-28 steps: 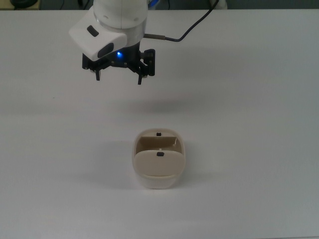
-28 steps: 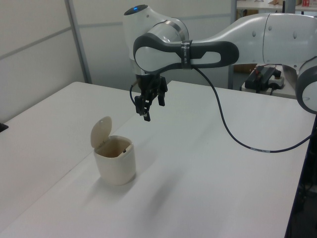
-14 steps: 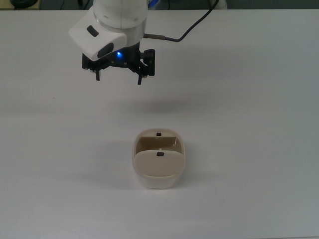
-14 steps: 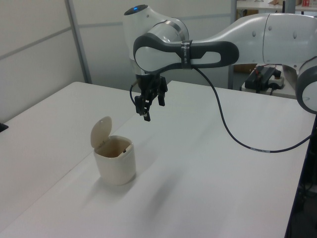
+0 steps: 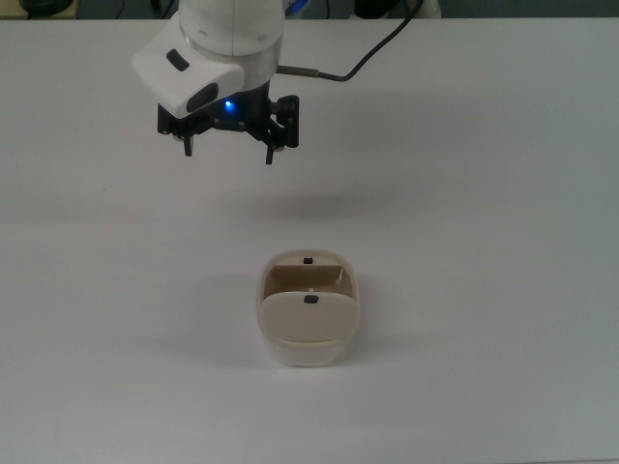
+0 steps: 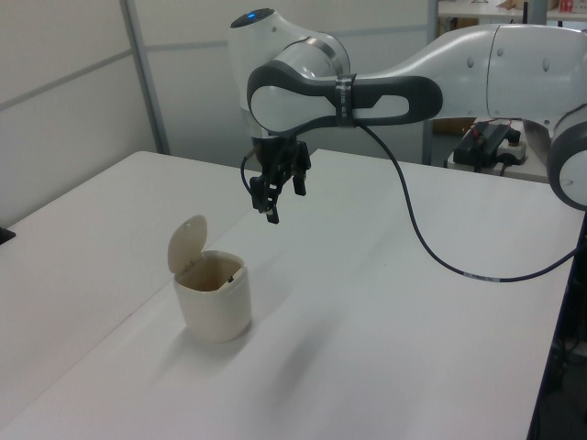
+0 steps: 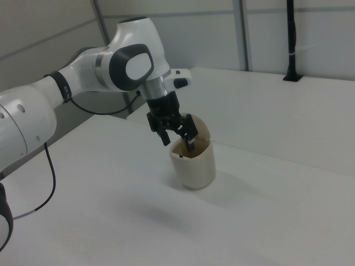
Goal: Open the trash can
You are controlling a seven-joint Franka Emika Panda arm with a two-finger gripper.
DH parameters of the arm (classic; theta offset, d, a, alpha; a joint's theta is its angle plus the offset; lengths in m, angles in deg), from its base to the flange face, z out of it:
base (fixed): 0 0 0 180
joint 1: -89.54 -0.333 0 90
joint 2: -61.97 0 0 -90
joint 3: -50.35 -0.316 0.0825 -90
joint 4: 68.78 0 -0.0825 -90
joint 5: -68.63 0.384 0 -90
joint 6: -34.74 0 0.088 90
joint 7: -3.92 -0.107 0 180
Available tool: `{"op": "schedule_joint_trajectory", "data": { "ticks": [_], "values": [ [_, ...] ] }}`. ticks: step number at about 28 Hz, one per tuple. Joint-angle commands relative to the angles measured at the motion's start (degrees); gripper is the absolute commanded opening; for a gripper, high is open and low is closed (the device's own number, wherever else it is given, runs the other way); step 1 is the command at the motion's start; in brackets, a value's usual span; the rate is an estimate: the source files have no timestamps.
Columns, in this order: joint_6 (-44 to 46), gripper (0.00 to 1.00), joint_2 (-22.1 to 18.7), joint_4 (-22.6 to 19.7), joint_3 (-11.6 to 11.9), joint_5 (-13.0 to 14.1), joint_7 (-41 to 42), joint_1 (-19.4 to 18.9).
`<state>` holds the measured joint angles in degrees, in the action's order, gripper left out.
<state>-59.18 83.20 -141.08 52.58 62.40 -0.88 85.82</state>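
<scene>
Item one, the trash can (image 5: 309, 324): a small cream-white bin with rounded corners, standing on the white table (image 5: 503, 251), below centre in the top view. You will find its beige lid (image 6: 186, 243) swung up and standing nearly upright, the inside exposed. The top view alone shows you two tiny black buttons, one on the lid and one at the rim; the left and right views show the lid's tilt. Item two, the gripper (image 5: 229, 153): fingers spread wide, holding nothing, hanging in the air well apart from the bin. A black cable (image 6: 431, 238) trails from the arm. Grey wall panels stand behind the table.
</scene>
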Motion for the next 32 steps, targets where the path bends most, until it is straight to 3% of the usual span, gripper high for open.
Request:
{"op": "schedule_joint_trajectory", "data": {
  "ticks": [1,32],
  "values": [
    [0.24,1.0,-1.46,-1.61,0.41,0.08,1.02,0.65],
    [0.15,1.0,-1.64,-1.53,0.49,0.17,1.63,2.32]
  ]
}}
